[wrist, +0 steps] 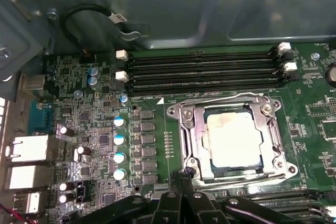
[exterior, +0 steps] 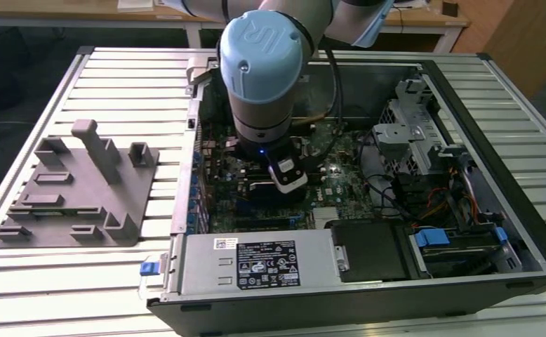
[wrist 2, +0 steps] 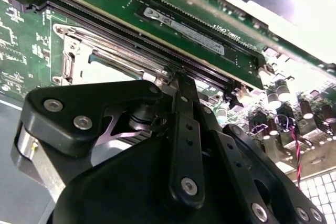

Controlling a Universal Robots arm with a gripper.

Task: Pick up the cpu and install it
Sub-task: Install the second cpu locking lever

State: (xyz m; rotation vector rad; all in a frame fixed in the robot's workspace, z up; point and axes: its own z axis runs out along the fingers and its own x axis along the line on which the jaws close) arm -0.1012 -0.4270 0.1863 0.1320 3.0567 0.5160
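- The grey fixture (exterior: 71,193) stands on the slatted table (exterior: 123,77) at the exterior view's left, well apart from the arm.
- Beside it to the right is the open case (exterior: 535,232). The arm (exterior: 264,63) reaches down into its middle, over the board (exterior: 343,175).
- The gripper (exterior: 289,184) is low over the board, at the socket.
- In the first wrist view the cpu (wrist: 233,140) lies flat inside the metal socket frame (wrist: 189,124), pale top up and square to the opening. The memory slots (wrist: 205,69) run just beside the frame.
- The gripper (wrist: 182,177) is narrow, fingers drawn together and carrying nothing. Its tip sits at a corner of the frame, touching or almost touching it; I cannot tell which.
- In the second wrist view the gripper (wrist 2: 176,80) again looks closed, its tip pointing at the frame's edge next to the slots.
- Step in hand, as I judge it: the pick and the placing look done, since the chip is already in its seat. The work is now at the socket's frame, either checking the seating or securing it.
- Any move from here calls for a light, slow touch kept on the metal frame, with no sideways drag across the chip or the slots.
- At the exterior view's right the drive cage (exterior: 409,133) stands clear of the arm.
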